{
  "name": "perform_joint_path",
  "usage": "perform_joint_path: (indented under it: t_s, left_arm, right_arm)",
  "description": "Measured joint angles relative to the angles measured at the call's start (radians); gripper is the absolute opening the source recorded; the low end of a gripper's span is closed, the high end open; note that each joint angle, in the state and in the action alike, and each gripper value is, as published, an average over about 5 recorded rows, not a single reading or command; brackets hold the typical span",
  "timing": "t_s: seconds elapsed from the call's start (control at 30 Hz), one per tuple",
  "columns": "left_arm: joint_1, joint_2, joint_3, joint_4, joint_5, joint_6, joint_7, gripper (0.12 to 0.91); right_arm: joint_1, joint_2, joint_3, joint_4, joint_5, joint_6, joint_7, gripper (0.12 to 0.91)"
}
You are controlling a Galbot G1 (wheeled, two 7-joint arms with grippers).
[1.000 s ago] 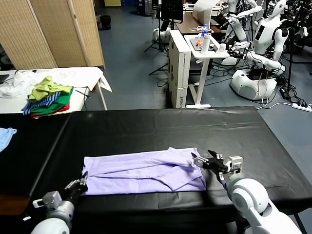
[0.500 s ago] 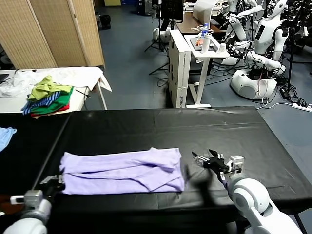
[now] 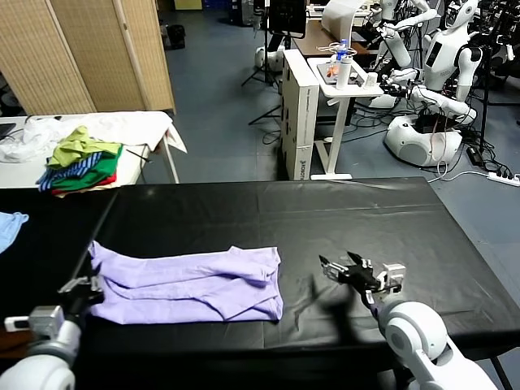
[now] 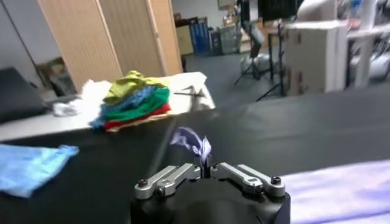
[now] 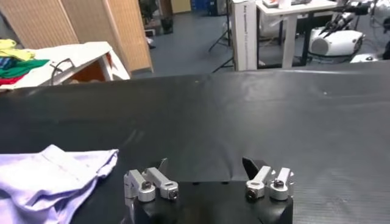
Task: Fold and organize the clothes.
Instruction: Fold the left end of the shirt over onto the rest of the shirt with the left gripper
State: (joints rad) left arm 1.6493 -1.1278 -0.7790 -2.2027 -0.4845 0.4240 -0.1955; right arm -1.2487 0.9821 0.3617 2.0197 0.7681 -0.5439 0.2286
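T-shirt (image 3: 187, 283): pale lavender, roughly folded into a long band, lying toward the left near edge of the black table (image 3: 325, 211).
Left gripper (image 3: 81, 286): I have it clamped shut on the shirt's left end; a tuft of fabric pokes up between the fingers.
Step advice: I judge a low, even pull best, so the folds don't slide apart.
Right gripper (image 3: 351, 270): fingers spread wide, holding nothing, just above the table right of the shirt.
Surface: glossy black sheet, faintly creased.
Room: light blue cloth (image 3: 10, 227) far left; clothes pile (image 3: 80, 161) on a white side table; folding screen (image 3: 89, 53) behind; other robots (image 3: 439, 81) at back right.
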Motion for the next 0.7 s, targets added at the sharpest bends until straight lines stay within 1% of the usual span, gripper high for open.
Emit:
perform_joint_path:
  t_s: [0.17, 0.33, 0.5, 0.7]
  left_arm:
    - [-0.014, -0.06, 0.101, -0.061, -0.075, 0.026, -0.033, 0.184]
    - [-0.05, -0.113, 0.21, -0.073, -0.089, 0.03, -0.05, 0.184]
    - [-0.09, -0.149, 0.309, -0.058, -0.092, 0.023, -0.05, 0.184]
    - [-0.139, -0.153, 0.405, -0.038, -0.136, 0.021, -0.045, 0.184]
  right_arm:
    - [-0.024, 0.001, 0.021, 0.005, -0.019, 0.009, -0.009, 0.907]
    - [-0.054, 0.006, 0.048, 0.018, -0.037, 0.017, -0.019, 0.907]
    - [-0.085, 0.017, 0.071, 0.026, -0.064, 0.02, -0.029, 0.907]
    - [-0.115, 0.027, 0.087, 0.035, -0.081, 0.02, -0.03, 0.907]
